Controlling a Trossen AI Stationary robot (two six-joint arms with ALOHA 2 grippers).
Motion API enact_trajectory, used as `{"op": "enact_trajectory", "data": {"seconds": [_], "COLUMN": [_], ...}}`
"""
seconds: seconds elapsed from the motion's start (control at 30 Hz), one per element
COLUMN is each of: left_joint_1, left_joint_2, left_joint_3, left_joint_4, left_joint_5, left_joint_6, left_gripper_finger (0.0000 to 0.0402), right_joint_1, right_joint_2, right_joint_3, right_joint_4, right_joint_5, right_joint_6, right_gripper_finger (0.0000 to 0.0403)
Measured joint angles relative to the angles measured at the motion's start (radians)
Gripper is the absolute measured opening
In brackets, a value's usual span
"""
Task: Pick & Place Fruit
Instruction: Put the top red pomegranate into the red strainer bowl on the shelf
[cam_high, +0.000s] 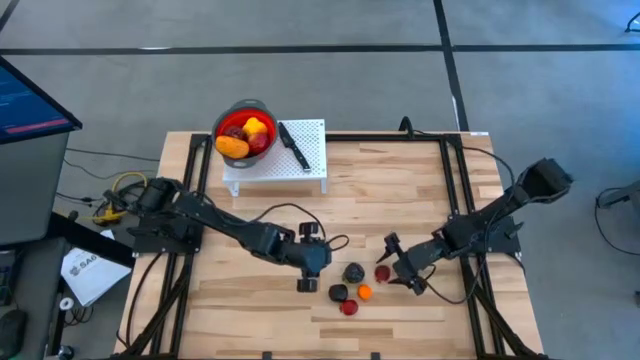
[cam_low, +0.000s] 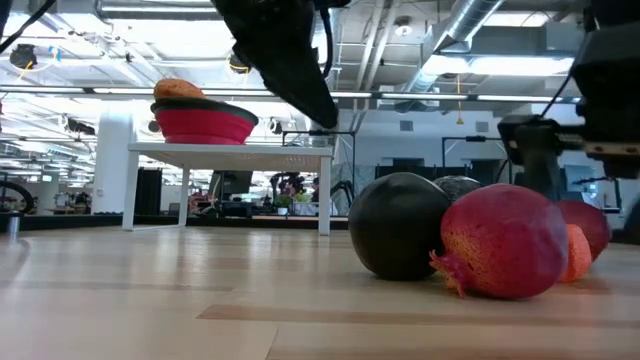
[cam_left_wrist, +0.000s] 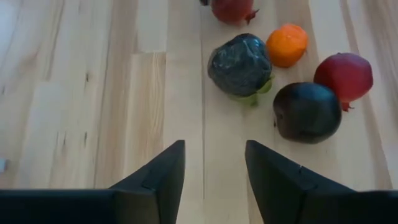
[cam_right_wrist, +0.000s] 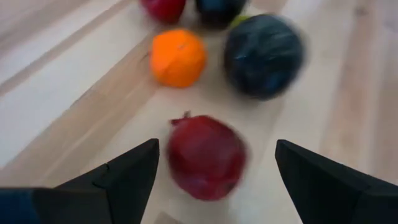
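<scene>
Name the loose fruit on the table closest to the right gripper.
The dark red fruit, lying right between the open right gripper fingers; the orange one and the dark ones lie farther off.

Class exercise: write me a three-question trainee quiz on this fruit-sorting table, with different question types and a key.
1. True or false: the red bowl sits on the white stand and already holds fruit.
2. How many fruits lie loose on the wooden table? A) two B) five C) eight
3. Fill in: the right claw is open around a dark ___ fruit.

Key:
1. True.
2. B: two dark ones, one orange, two red.
3. Red. The left claw is closing nearby.
</scene>
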Motion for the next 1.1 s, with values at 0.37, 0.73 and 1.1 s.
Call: {"op": "enact_trajectory", "data": {"seconds": [0.37, 0.73, 1.1], "left_joint_1": [0.000, -0.003, -0.003], "left_joint_2": [-0.022, -0.055, -0.054], "left_joint_3": [0.001, -0.002, -0.002], "left_joint_4": [0.021, 0.068, 0.592], "left_joint_5": [-0.012, -0.061, 0.021], "left_joint_6": [-0.010, 0.076, 0.625], "left_gripper_finger": [0.0145, 0.0142, 0.0140], "right_joint_1": [0.000, -0.144, -0.329], "right_joint_2": [0.224, 0.030, 0.017], "right_joint_3": [0.121, -0.067, -0.185], "right_joint_4": [0.010, 0.219, 1.003], "right_joint_5": [-0.038, -0.090, -0.278], "right_joint_6": [0.023, 0.197, 0.261], "right_gripper_finger": [0.0206, 0.0201, 0.0187]}}
